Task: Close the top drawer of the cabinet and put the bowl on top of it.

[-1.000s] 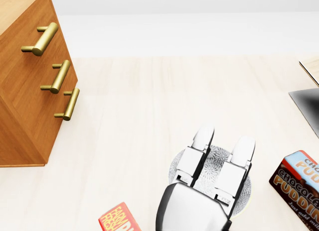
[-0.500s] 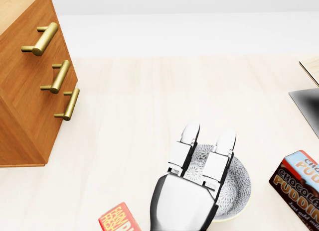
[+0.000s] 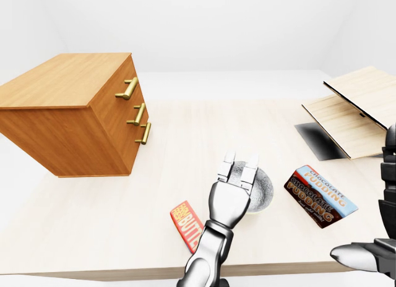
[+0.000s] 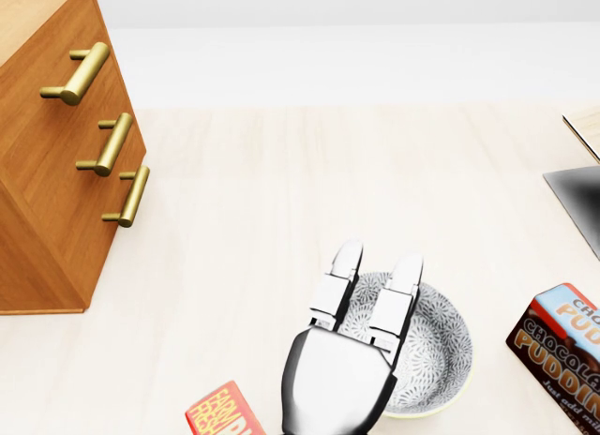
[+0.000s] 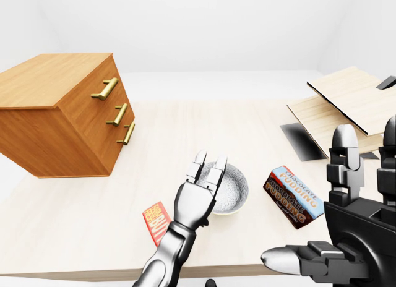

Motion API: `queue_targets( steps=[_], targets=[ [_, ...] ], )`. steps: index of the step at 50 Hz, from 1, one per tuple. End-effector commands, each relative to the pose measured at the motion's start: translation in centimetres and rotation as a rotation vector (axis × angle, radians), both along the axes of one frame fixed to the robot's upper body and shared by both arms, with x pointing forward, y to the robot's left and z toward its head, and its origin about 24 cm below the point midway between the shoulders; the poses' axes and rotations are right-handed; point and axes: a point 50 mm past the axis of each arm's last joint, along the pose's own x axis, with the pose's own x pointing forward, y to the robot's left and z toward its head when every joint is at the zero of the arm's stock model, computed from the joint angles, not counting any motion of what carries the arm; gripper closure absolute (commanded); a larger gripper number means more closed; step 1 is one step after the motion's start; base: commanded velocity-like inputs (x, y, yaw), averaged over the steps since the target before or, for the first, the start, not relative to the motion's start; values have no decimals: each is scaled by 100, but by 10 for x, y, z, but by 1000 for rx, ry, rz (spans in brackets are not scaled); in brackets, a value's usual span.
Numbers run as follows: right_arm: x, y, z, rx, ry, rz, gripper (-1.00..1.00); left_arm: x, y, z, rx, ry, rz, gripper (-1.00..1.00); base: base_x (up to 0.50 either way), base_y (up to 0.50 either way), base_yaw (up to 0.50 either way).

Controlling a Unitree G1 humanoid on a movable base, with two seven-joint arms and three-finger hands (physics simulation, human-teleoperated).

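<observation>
A pale wooden table (image 3: 198, 132) fills the lower frame under soft, even light. Plain white walls (image 3: 223, 27) span the top. At the right edge, tilted light wooden boards (image 3: 356, 111) sit above a dark shadow (image 3: 315, 141).

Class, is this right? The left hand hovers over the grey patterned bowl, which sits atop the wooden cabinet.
No: the head view shows the grey patterned bowl on the pale table, not the wooden cabinet; the left hand hovers over it.
</observation>
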Motion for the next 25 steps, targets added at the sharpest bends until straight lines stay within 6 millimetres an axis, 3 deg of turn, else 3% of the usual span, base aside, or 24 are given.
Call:
queue_targets(
  steps=[1, 25],
  targets=[
    [-1, 0, 0, 4, 5, 3, -100, 2, 0, -5, 12, 18, 6, -100, 0, 0, 0],
    [-2, -1, -1, 6, 7, 3, -100, 6, -9, -20, 25, 44, 0, -100, 0, 0, 0]
  ],
)
